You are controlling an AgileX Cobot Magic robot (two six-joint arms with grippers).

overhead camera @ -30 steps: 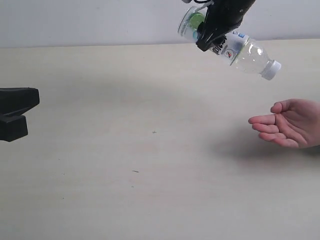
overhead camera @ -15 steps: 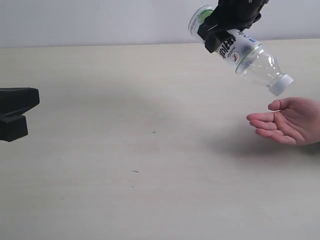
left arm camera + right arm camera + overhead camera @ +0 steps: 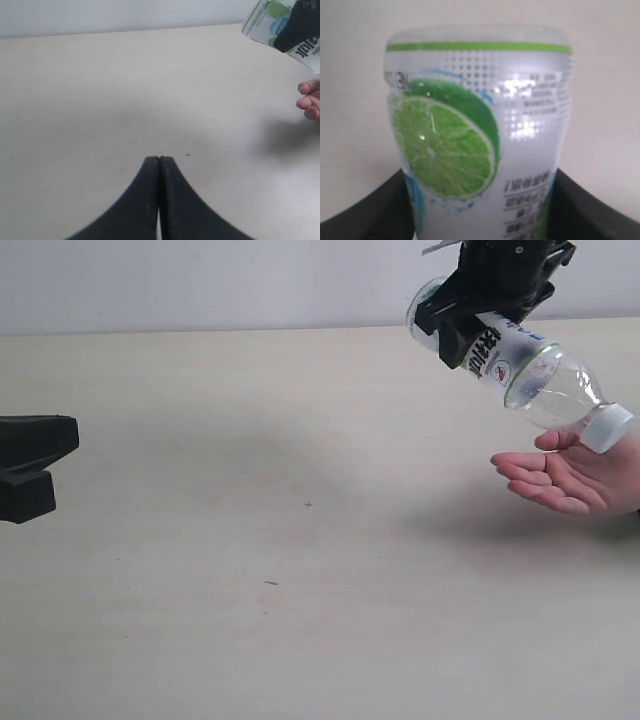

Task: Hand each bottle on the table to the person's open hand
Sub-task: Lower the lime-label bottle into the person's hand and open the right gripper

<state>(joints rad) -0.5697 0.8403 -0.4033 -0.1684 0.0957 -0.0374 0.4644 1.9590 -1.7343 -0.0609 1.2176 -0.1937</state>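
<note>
While the near counter point(image 3: 250, 640) shows only a few dark specks, the robot's left hand point(image 3: 159, 160) hovers at the left side. Its fingers are pressed together on nothing. No change there over the last second.

Further back, right side: the person's open hand point(image 3: 565, 480), palm up just over the counter, fingers toward the middle. It has hardly shifted.

Above and behind it: the bottle point(image 3: 530, 365), in the air, clamped across its labelled lower half by the robot's right hand point(image 3: 478, 325). The right wrist view agrees: the lime label point(image 3: 445, 150) fills the frame, with black fingers on either side.

Change: within the last second the bottle has travelled right and down, and has tipped more steeply. The white cap point(image 3: 606, 427) was well clear above the palm and is now over the base of the thumb. Whether it touches, I cannot tell.

Orientation: the long axis is slanted, roughly midway between flat and upright. The cap end points down and right, toward the palm; the base points up and left.

Judgement: delivery stage of the handover, grip not yet let go. No other bottle is in view, so this is possibly the last.
</note>
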